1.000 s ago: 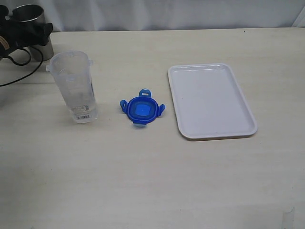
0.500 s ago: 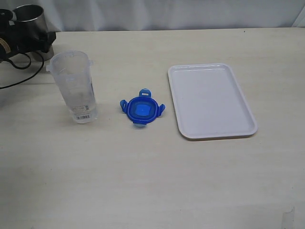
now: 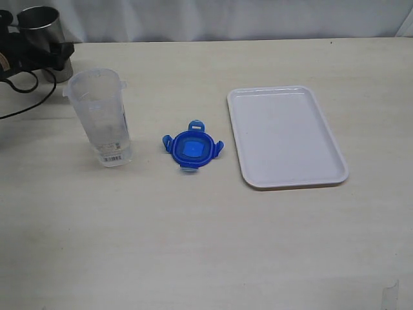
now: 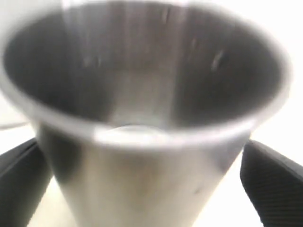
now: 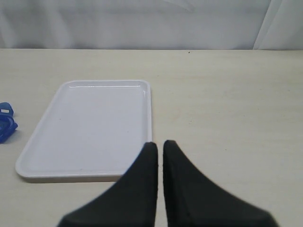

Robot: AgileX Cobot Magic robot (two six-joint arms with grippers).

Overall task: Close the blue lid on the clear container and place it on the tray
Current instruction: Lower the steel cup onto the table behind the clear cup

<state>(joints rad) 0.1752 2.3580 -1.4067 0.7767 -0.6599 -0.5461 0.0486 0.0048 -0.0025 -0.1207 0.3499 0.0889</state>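
The clear container stands upright and lidless on the left of the table. To its right, the blue lid lies flat on the table with its flaps spread out. The white tray lies empty further right. My left gripper is open at the far left back, its fingers standing either side of a grey metal cup, well away from the container. My right gripper is shut on nothing, held back well short of the tray; the lid's edge shows beside it.
The grey metal cup stands at the back left corner, with the left arm's black body and cables beside it. A pale curtain runs behind the table's far edge.
The left arm has drawn slightly leftward beside the metal cup. The container, lid and tray have not moved.
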